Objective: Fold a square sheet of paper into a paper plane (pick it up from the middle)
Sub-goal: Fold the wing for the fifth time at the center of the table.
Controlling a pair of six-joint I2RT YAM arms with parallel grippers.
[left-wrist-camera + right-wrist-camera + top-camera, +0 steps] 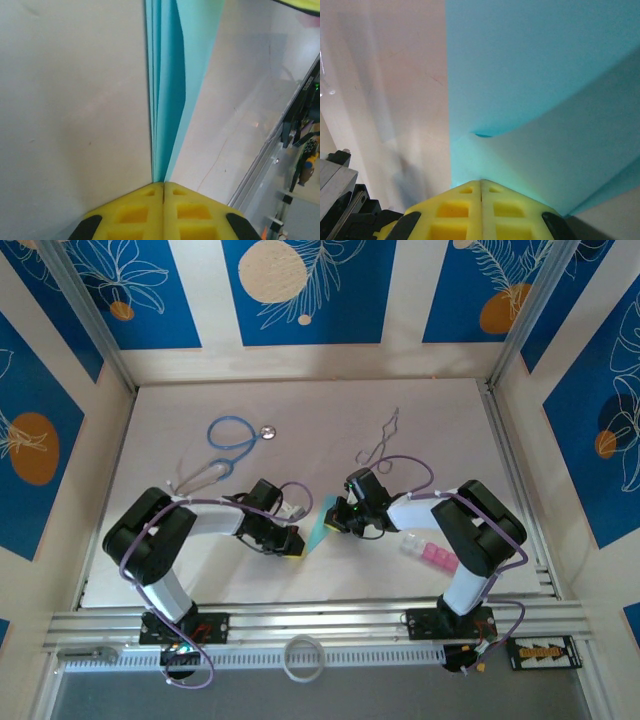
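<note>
The square sheet of paper (318,528), light turquoise and folded into several layers, rests on the table between my two grippers. My left gripper (294,546) is shut on its lower end; in the left wrist view the yellow pads (135,212) meet on the paper (167,100), which runs away edge-on with its layers fanning slightly. My right gripper (331,524) is shut on the upper end; in the right wrist view the paper (535,75) shows a broad face with a folded flap over it. I cannot tell whether its shape is a plane's.
A blue-tubed stethoscope (232,436) lies at the back left and metal forceps with ring handles at the back, right of the middle. Pink and clear plastic blocks (432,554) sit by the right arm. A white ring (303,657) rests on the front rail.
</note>
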